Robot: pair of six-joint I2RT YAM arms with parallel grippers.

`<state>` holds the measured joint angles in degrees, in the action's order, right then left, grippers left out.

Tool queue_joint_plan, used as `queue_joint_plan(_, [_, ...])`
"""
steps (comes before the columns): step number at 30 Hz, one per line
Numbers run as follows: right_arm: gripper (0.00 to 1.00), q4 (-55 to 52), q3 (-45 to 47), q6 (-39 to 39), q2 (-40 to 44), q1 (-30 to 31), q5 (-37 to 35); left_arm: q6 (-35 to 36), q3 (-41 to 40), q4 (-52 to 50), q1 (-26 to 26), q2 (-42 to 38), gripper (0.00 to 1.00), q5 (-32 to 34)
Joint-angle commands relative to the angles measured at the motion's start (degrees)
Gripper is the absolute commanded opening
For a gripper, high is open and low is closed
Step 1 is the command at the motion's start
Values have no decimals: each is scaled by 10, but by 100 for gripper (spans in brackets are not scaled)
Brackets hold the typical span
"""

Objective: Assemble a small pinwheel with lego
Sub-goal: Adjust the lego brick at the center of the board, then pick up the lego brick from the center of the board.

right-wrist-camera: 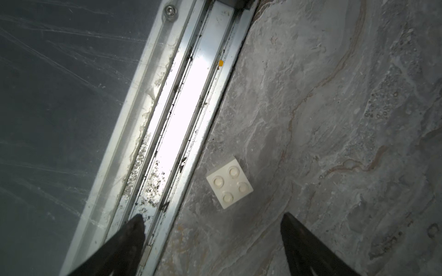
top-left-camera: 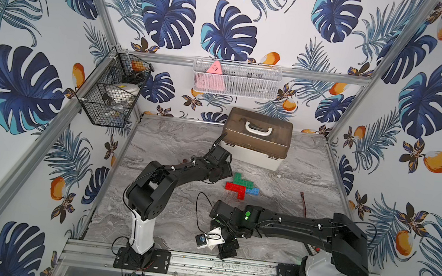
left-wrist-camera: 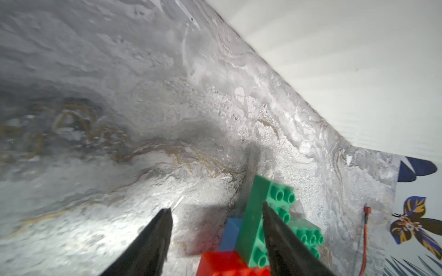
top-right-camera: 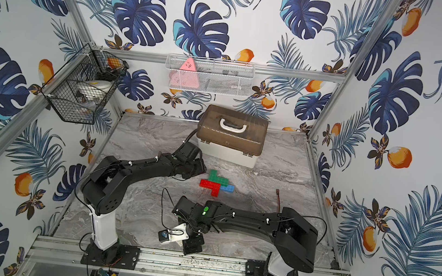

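Our left claw (left-wrist-camera: 216,207) stood released beside the unfinished pinwheel (top-left-camera: 242,188) at the centre of the tabletop (top-left-camera: 185,146). A finger (left-wrist-camera: 282,239) by its green arm (left-wrist-camera: 252,222) could have dragged it askew. Our right claw (right-wrist-camera: 212,215) hung open above the white brick (right-wrist-camera: 229,184) at the front edge, where the rail (right-wrist-camera: 191,107) might have fouled the grasp.

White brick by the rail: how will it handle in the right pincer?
White brick looks like hard moulded plastic, so likely stiff. Small, lying flat studs up on smooth table: probably won't roll, but may skid if one finger of the open right pincer hits first. Smooth sides might slip.
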<state>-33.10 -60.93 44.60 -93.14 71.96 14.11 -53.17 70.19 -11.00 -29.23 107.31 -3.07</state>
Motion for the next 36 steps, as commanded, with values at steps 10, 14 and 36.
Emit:
queue_joint_plan(10, [81,15,-27,59,-66,4,17,41,-133,14,86,-144,68,-78])
queue_joint_plan(14, [76,15,-38,62,-87,4,5,45,-155,16,100,-158,67,-97])
queue_joint_plan(36, [38,39,-30,43,-109,6,-38,46,-223,46,134,-183,64,-109])
